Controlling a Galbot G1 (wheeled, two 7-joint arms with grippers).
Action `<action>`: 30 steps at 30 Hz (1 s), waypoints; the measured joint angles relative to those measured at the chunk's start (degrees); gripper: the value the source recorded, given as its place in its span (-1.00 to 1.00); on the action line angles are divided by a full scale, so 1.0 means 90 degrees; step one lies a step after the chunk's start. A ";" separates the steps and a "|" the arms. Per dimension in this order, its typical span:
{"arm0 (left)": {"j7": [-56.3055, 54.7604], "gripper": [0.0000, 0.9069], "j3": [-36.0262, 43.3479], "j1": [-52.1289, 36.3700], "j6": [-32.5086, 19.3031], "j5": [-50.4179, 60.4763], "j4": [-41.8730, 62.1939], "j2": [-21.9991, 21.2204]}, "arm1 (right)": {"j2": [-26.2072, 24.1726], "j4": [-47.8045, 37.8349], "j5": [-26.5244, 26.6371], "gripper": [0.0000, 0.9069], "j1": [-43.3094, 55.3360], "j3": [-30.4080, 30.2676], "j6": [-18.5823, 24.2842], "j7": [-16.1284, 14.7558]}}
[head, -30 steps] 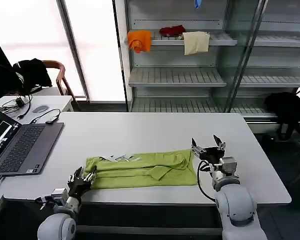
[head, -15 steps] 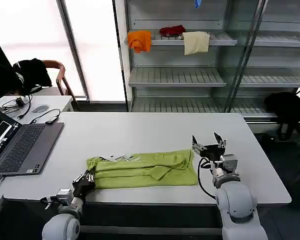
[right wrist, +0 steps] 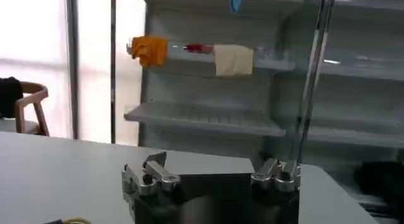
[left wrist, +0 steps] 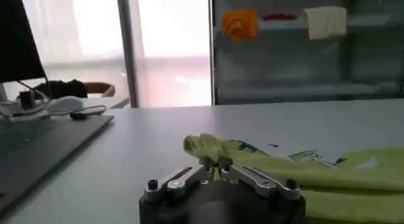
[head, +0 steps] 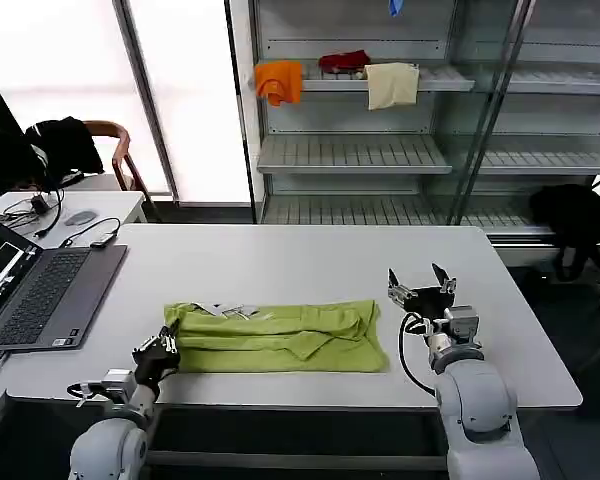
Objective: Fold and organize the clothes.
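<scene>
The lime yellow-green T-shirt [head: 275,336] lies folded into a long band across the near part of the white table [head: 300,265], with a bit of grey-white print showing along its far edge. My left gripper [head: 165,346] is shut on the shirt's left end near the table's front edge; in the left wrist view the gripper [left wrist: 218,163] pinches a bunched green fold [left wrist: 208,146]. My right gripper [head: 421,291] stands open just right of the shirt's right end, apart from it, and the right wrist view shows that gripper [right wrist: 211,171] with nothing between its fingers.
An open laptop [head: 35,290] sits at the table's left edge. Behind the table a shelf unit [head: 380,150] holds orange [head: 279,80], red [head: 345,61] and cream [head: 392,84] cloths. A chair with a black garment [head: 65,145] stands at the left; another black garment [head: 578,220] lies at the right.
My left gripper has closed on the shirt's left end and drawn it a little leftward. My right gripper has drifted slightly right and stays open.
</scene>
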 measured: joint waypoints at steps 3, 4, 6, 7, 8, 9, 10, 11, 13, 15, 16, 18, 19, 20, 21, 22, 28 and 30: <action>0.0195 -1.00 -0.0219 -0.0074 0.0009 0.0183 0.0024 0.0194 | -0.0004 -0.0039 0.0012 1.00 0.0016 0.0011 0.0001 -0.0002; 0.0261 -1.00 -0.0304 -0.0100 0.0006 0.0249 0.0037 0.0275 | -0.0005 -0.0056 0.0021 1.00 0.0025 0.0014 0.0001 -0.0006; 0.0417 -1.00 -0.0478 -0.0162 0.0004 0.0390 0.0088 0.0469 | -0.0008 -0.0094 0.0027 1.00 0.0048 0.0013 0.0002 -0.0007; 0.0487 -1.00 -0.0571 -0.0193 0.0004 0.0455 0.0117 0.0577 | -0.0013 -0.0113 0.0029 1.00 0.0059 0.0009 0.0002 -0.0010; 0.0567 -1.00 -0.0680 -0.0234 0.0006 0.0522 0.0154 0.0713 | -0.0019 -0.0127 0.0029 1.00 0.0068 0.0001 0.0002 -0.0011; 0.0641 -1.00 -0.0779 -0.0269 0.0013 0.0568 0.0193 0.0842 | -0.0022 -0.0149 0.0028 1.00 0.0081 -0.0008 0.0002 -0.0010; 0.0706 -1.00 -0.0874 -0.0301 0.0023 0.0608 0.0232 0.0977 | -0.0022 -0.0169 0.0029 1.00 0.0096 -0.0023 0.0003 -0.0012; 0.0787 -1.00 -0.0981 -0.0343 0.0045 0.0635 0.0282 0.1125 | -0.0019 -0.0185 0.0029 1.00 0.0108 -0.0035 0.0002 -0.0012; 0.0912 -1.00 -0.1171 -0.0430 0.0078 0.0685 0.0363 0.1395 | -0.0016 -0.0225 0.0030 1.00 0.0128 -0.0057 0.0005 -0.0010; 0.1026 -1.00 -0.1354 -0.0511 0.0113 0.0728 0.0430 0.1663 | -0.0016 -0.0274 0.0040 1.00 0.0143 -0.0094 0.0006 -0.0005; 0.1075 -1.00 -0.1432 -0.0550 0.0131 0.0735 0.0447 0.1790 | -0.0018 -0.0303 0.0042 1.00 0.0146 -0.0110 0.0007 0.0001; 0.1128 -1.00 -0.1548 -0.0615 0.0177 0.0733 0.0455 0.1966 | -0.0015 -0.0361 0.0043 1.00 0.0142 -0.0144 0.0008 0.0005; 0.1150 -1.00 -0.1593 -0.0635 0.0215 0.0704 0.0448 0.2039 | -0.0011 -0.0383 0.0037 1.00 0.0136 -0.0149 0.0008 0.0007; 0.1161 -1.00 -0.1622 -0.0644 0.0258 0.0655 0.0426 0.2094 | -0.0001 -0.0404 0.0031 1.00 0.0127 -0.0158 0.0010 0.0006; 0.1163 -1.00 -0.1645 -0.0648 0.0307 0.0590 0.0390 0.2139 | 0.0011 -0.0426 0.0028 1.00 0.0114 -0.0164 0.0010 0.0006; 0.1164 -1.00 -0.1658 -0.0649 0.0364 0.0502 0.0334 0.2168 | 0.0017 -0.0439 0.0025 1.00 0.0101 -0.0165 0.0010 0.0006; 0.1107 -1.00 -0.1504 -0.0577 0.0652 0.0205 -0.0146 0.1985 | -0.0003 -0.0450 0.0002 1.00 0.0005 -0.0171 0.0010 0.0004; 0.1063 -1.00 -0.1350 -0.0550 0.0716 0.0188 -0.0330 0.1823 | -0.0007 -0.0432 -0.0012 1.00 -0.0035 -0.0171 0.0010 0.0003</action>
